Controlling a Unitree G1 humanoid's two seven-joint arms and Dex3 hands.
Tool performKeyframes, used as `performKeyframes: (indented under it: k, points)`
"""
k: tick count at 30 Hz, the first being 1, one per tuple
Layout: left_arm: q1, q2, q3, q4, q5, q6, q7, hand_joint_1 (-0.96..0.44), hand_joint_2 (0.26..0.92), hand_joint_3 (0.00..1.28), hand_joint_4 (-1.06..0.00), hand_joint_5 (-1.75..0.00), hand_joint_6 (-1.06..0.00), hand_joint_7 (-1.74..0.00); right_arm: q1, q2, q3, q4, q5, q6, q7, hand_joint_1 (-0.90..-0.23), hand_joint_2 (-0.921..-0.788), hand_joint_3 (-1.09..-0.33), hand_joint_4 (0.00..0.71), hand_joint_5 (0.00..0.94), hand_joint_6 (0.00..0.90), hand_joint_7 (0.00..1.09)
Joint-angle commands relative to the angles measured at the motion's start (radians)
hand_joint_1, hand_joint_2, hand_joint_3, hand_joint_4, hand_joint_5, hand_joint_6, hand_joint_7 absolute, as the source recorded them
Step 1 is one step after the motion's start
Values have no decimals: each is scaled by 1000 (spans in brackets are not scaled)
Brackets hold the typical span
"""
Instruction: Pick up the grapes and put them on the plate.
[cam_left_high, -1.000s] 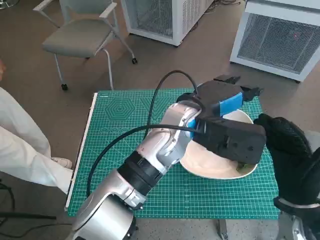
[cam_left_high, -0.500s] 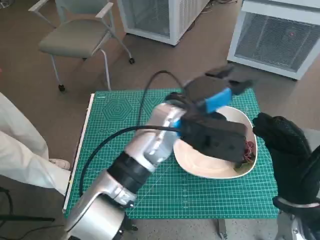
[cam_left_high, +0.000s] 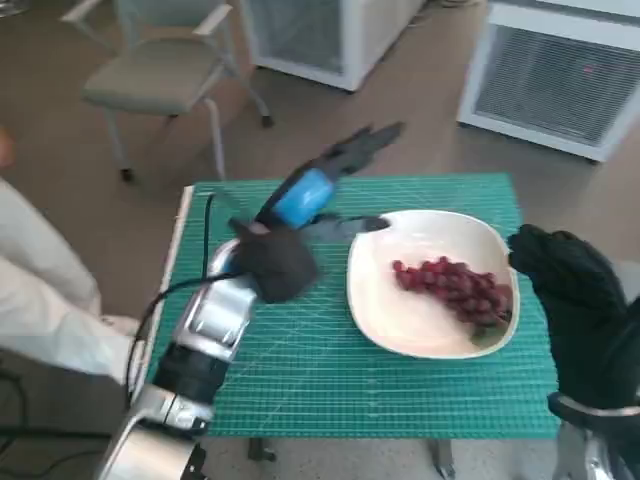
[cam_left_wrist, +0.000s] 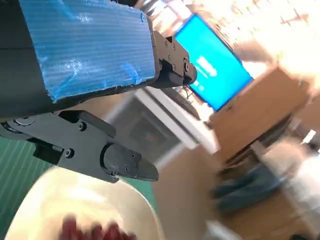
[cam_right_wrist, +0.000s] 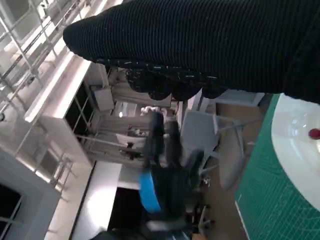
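Note:
A bunch of red grapes (cam_left_high: 455, 288) lies in the cream plate (cam_left_high: 400, 330) on the green mat; a blurred edge of the grapes (cam_left_wrist: 95, 232) and the plate (cam_left_wrist: 60, 200) shows in the left wrist view. My left hand (cam_left_high: 315, 190) is blurred, raised over the mat to the left of the plate, fingers spread and holding nothing. Its black fingers (cam_left_wrist: 107, 160) show empty. My right hand (cam_left_high: 570, 300), in the black glove, hangs at the plate's right edge, apart from the grapes; whether its fingers are closed is hidden. The left hand (cam_right_wrist: 160, 170) also shows blurred in the right wrist view.
The green cutting mat (cam_left_high: 300, 370) covers the small table. A grey chair (cam_left_high: 165, 80) stands behind on the left, white cabinets (cam_left_high: 560, 80) behind on the right. A person's pale clothing (cam_left_high: 50, 290) is at the left edge.
My left hand has let go of the grapes, which now lie on the plate, and has swung up and away to the left. The right hand has stayed put.

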Motion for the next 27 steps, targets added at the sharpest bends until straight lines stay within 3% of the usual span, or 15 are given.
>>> performKeyframes:
  k: [1, 12, 27]
  points:
    - [166, -37, 131, -51, -258, -67, -161, -392, 921, 11, -226, -5, -333, -6, 17, -7, 2, 18, 5, 16, 5, -400, -921, -635, 390, 709, 177, 984]
    - [294, -32, 207, -115, -398, -34, -274, -386, 921, 20, -227, -8, -310, -2, 1, -12, 5, 28, 2, 25, 5, -400, -921, -633, 393, 705, 180, 980]
    - [356, -42, 209, -206, -380, -14, -244, -323, 921, 29, -252, -12, -308, -1, -17, -20, 5, 46, 5, 31, 11, -400, -921, -633, 396, 698, 182, 975]
